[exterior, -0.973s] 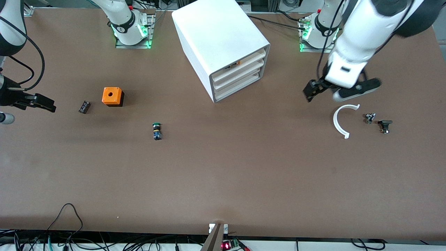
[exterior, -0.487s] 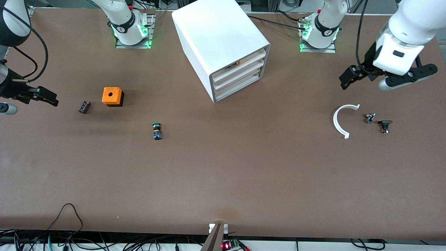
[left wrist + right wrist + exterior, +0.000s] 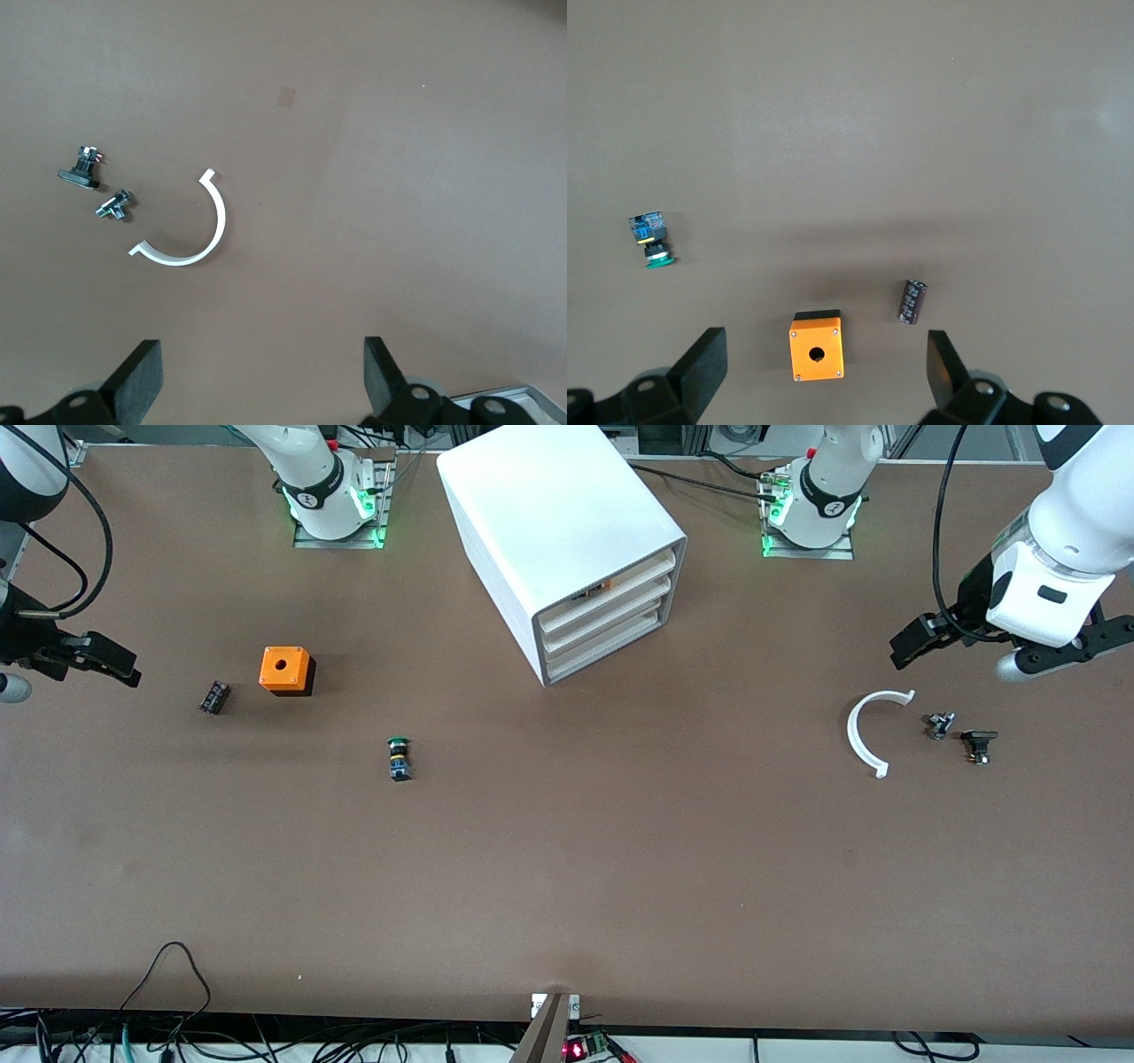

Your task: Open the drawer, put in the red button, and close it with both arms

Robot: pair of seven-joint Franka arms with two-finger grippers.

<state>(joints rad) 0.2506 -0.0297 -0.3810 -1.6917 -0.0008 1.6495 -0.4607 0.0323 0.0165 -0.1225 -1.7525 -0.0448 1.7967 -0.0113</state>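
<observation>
Over the table's two end edges I see left gripper [image 3: 1010, 651] and right gripper [image 3: 62, 664] spread; no legible writing anywhere.

**Robotics lab bench**

Clearly a lab or test cell, not a home. Two arm bases [image 3: 330, 491] [image 3: 811, 500] bolted onto metal plates, lit green, on a bare brown bench [image 3: 567, 886]. Loose cables [image 3: 168, 1036] and a small circuit board [image 3: 580, 1048] with a red light along the front edge. Scattered small parts: an orange box [image 3: 285, 670], a capacitor [image 3: 213, 696], a white clip [image 3: 868, 731].
</observation>
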